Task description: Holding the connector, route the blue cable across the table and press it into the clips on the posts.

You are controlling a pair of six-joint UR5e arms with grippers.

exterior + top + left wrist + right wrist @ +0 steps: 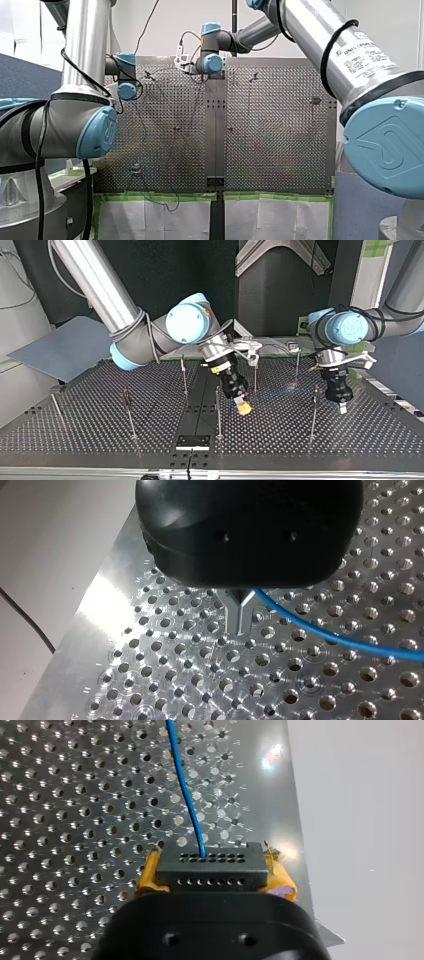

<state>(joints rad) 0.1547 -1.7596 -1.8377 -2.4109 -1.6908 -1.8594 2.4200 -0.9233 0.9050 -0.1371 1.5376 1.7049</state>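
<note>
On my right arm [320, 35], "UNIVERSAL ROBOTS" [361, 49]; right claw [213, 866] tight on connector [210, 875], left claw [240, 612] on cable [320, 632].

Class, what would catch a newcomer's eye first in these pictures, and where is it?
The blue cable, running over the perforated table from a black connector clamped in my right hand's yellow pads. Its other stretch leaves my left hand's metal fingers; thin posts stand around both hands.

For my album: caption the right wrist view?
Right gripper clamps a black connector; its blue cable runs ahead over the table.
</note>
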